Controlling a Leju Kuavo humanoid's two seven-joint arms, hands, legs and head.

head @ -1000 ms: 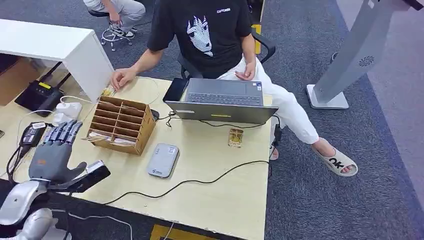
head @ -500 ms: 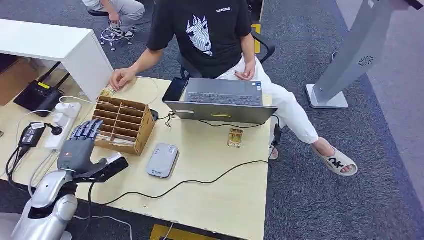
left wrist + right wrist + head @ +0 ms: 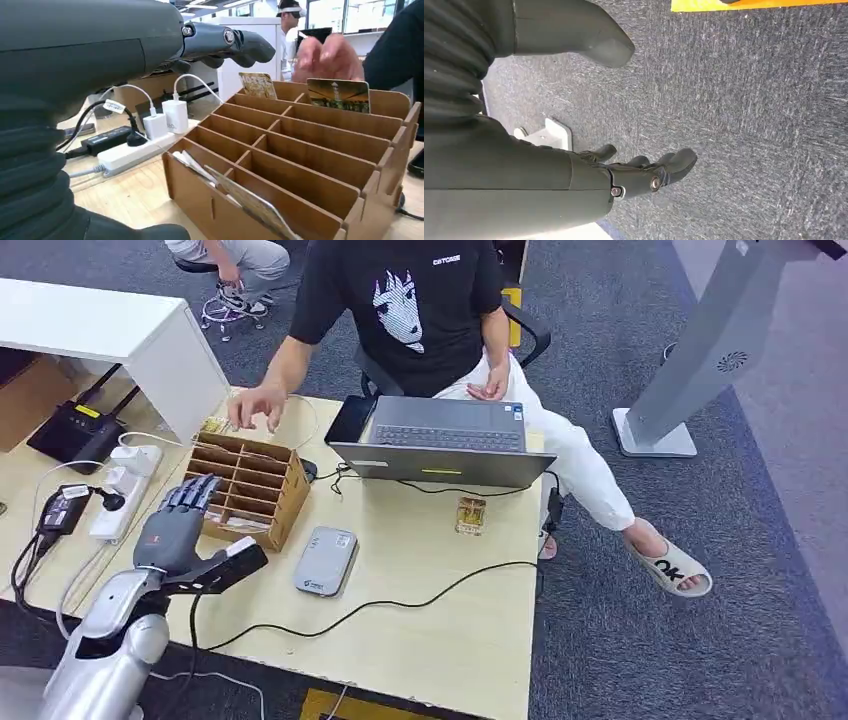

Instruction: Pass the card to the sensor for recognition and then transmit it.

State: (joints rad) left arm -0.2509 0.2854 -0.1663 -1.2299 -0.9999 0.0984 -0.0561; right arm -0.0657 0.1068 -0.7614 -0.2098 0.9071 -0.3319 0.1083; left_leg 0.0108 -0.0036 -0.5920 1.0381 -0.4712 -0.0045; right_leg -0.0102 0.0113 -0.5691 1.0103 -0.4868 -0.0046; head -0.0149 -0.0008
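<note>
My left hand [image 3: 185, 525] hovers open at the near left corner of the brown cardboard organizer [image 3: 250, 483], fingers stretched toward it and thumb spread toward the table's middle, holding nothing. Cards [image 3: 232, 523] lie in the organizer's nearest slot; the left wrist view shows them leaning there [image 3: 240, 197], with a picture card [image 3: 338, 94] upright in the far row. The grey card sensor [image 3: 326, 560] lies flat just right of the organizer. Another card [image 3: 471, 514] lies in front of the laptop. My right hand [image 3: 644, 170] hangs open over grey carpet.
A seated person reaches a hand [image 3: 258, 404] over the organizer's far edge. An open laptop [image 3: 445, 440] stands at the table's far side, its black cable [image 3: 400, 600] running across the middle. A power strip with chargers [image 3: 118, 490] lies to the left, beside a white cabinet [image 3: 110, 330].
My left hand has moved forward and right, up to the organizer's near corner. The person's hand has lifted off the table and now hovers over the organizer's far edge.
</note>
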